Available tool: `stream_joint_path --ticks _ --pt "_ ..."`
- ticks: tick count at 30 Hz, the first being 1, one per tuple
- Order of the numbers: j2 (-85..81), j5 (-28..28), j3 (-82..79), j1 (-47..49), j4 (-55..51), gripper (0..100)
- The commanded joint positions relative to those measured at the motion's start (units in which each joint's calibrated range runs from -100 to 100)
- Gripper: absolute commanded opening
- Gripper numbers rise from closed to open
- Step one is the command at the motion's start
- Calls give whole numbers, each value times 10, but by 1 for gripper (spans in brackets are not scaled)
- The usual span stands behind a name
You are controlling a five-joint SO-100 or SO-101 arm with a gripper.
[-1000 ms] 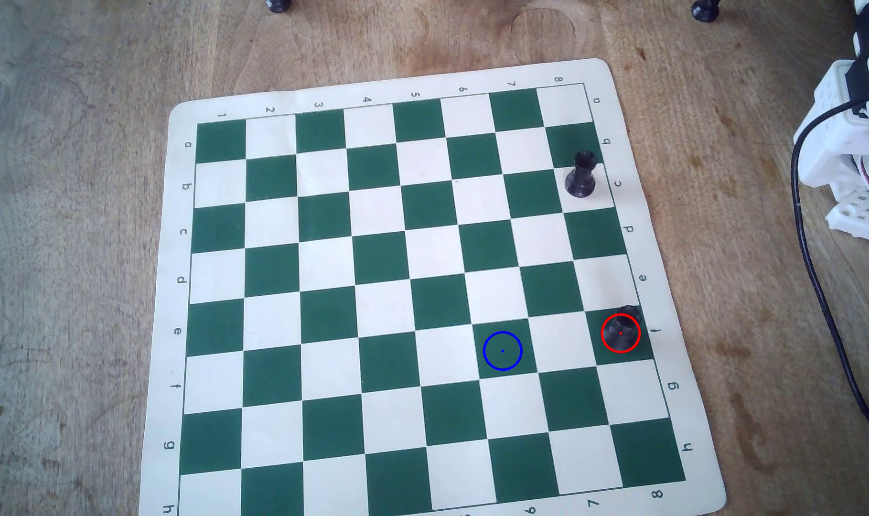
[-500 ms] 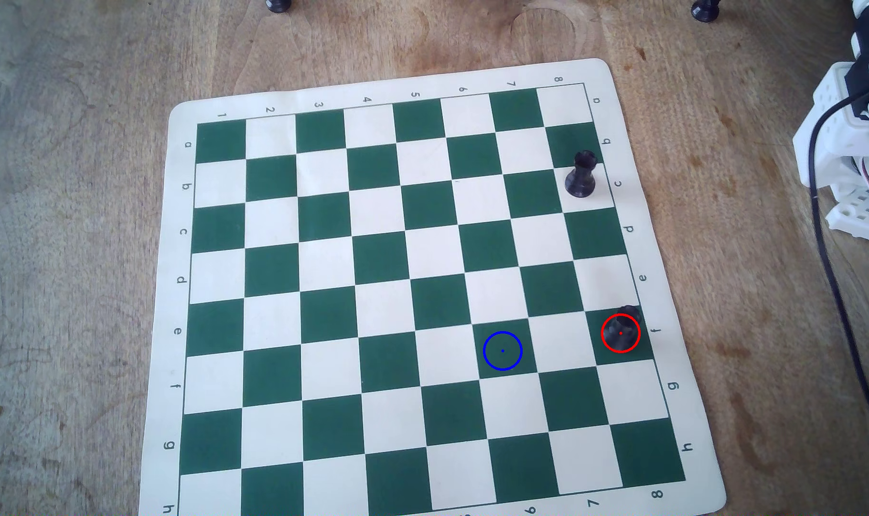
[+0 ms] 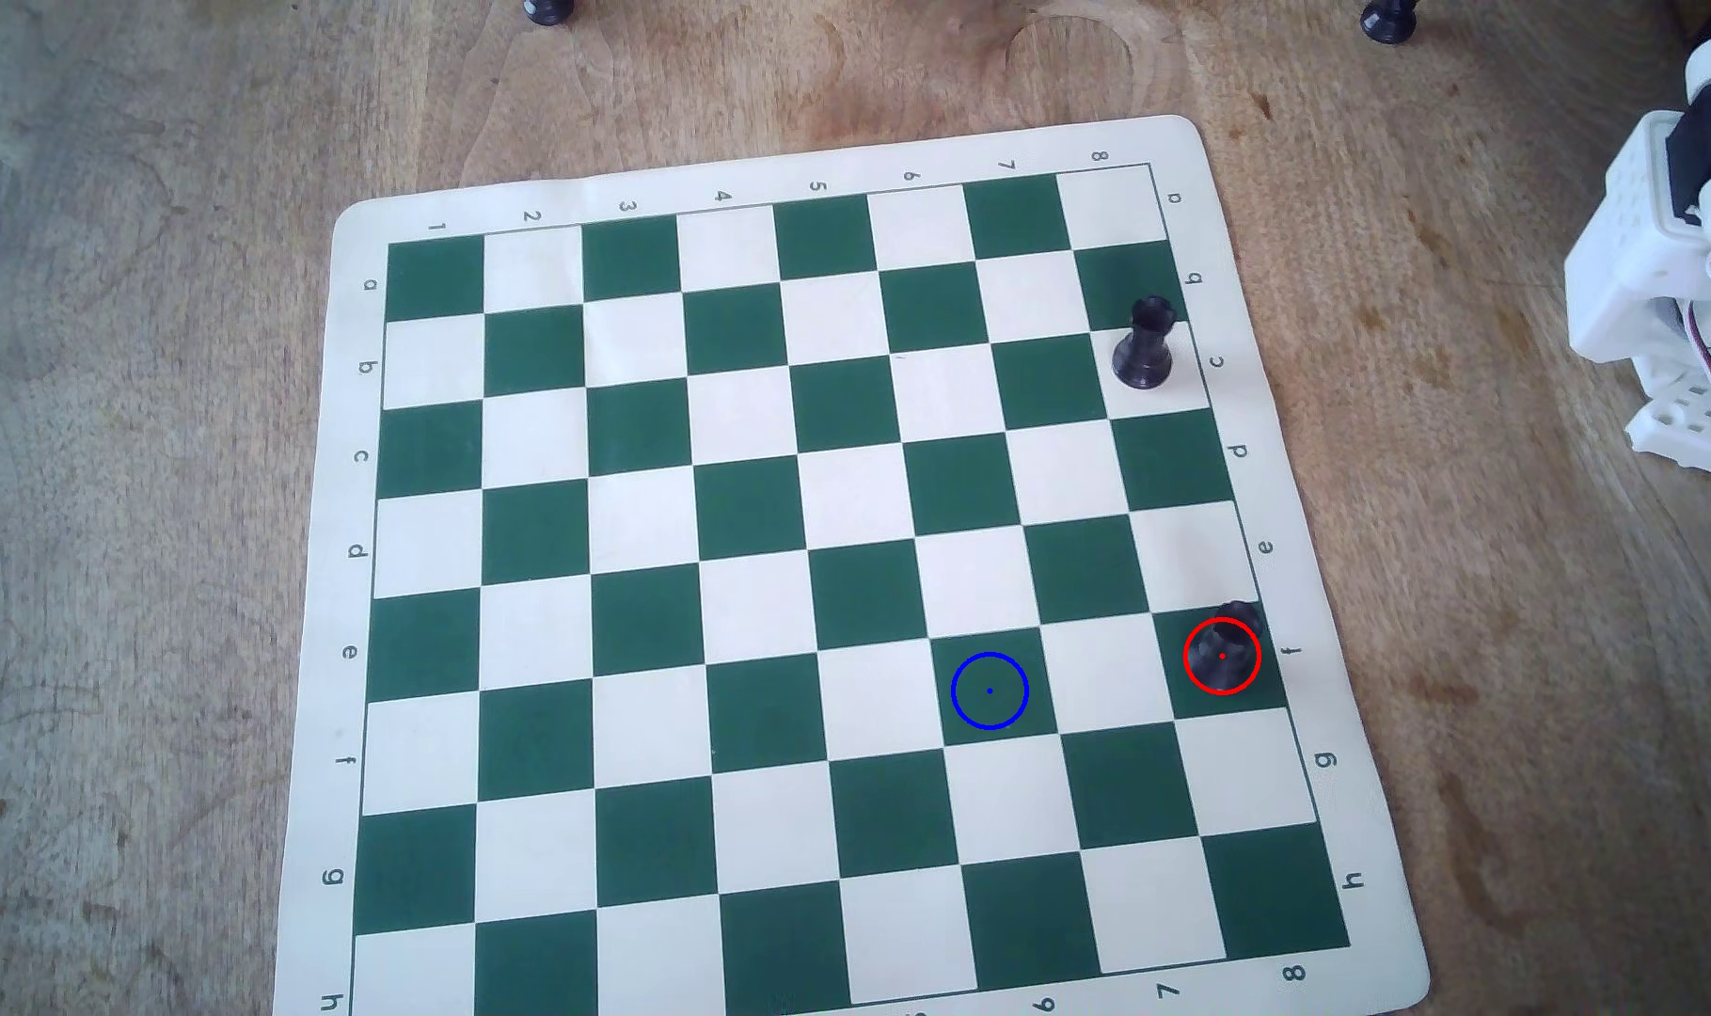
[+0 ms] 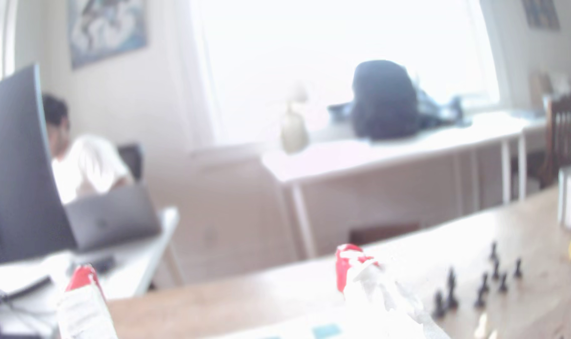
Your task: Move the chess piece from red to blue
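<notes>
While the gripper (image 4: 212,273) hangs wide open and empty in the blurred wrist view, the chess piece (image 3: 1222,640) stands inside red (image 3: 1187,669) near the board's (image 3: 636,186) right edge in the overhead view, blue (image 3: 959,713) two squares left, the rook (image 3: 1144,347) farther back.

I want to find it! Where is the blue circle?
In the overhead view, the blue circle sits on a green square low on the chessboard's right half, two squares left of the red circle.
</notes>
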State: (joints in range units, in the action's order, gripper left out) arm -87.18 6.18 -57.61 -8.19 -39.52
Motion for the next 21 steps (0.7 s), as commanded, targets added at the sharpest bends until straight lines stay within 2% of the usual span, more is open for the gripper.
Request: stream_joint_path --ticks 1,5,7,8,9,16,21 --pt "98 31 165 67 -232 41" --pt "171 56 201 159 -320 39" --pt "199 63 186 184 -322 37" --pt "222 65 169 208 -324 30" --pt "229 69 165 220 -324 28" --pt "300 81 138 290 -345 28" --pt "409 78 111 332 -349 22"
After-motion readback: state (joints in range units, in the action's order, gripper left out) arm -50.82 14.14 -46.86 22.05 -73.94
